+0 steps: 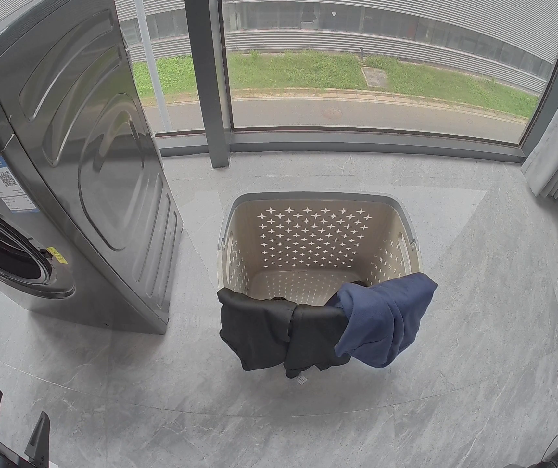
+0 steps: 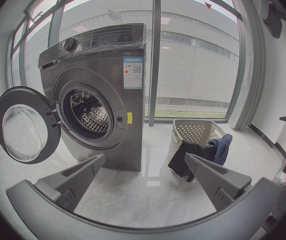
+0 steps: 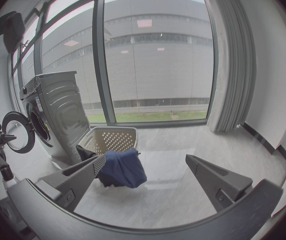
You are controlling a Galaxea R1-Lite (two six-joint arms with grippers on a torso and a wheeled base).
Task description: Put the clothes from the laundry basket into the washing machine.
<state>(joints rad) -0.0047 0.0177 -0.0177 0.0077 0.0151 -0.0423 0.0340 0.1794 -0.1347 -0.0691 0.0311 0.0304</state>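
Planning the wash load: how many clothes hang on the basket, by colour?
Blue cloth: 1
Black cloth: 1 bundle; I cannot tell whether it is more than one piece
Total: 2 at least, both draped over the near rim of the basket

You have the laundry basket (image 1: 318, 197) on the floor (image 1: 487, 307) straight ahead, with a black garment (image 1: 279, 336) and a blue garment (image 1: 386, 320) draped side by side over its near rim, touching. The washing machine (image 1: 90, 164) stands to its left, drum opening (image 1: 0, 248) uncovered. Your left gripper (image 1: 14, 422) sits low at the left, fingers apart
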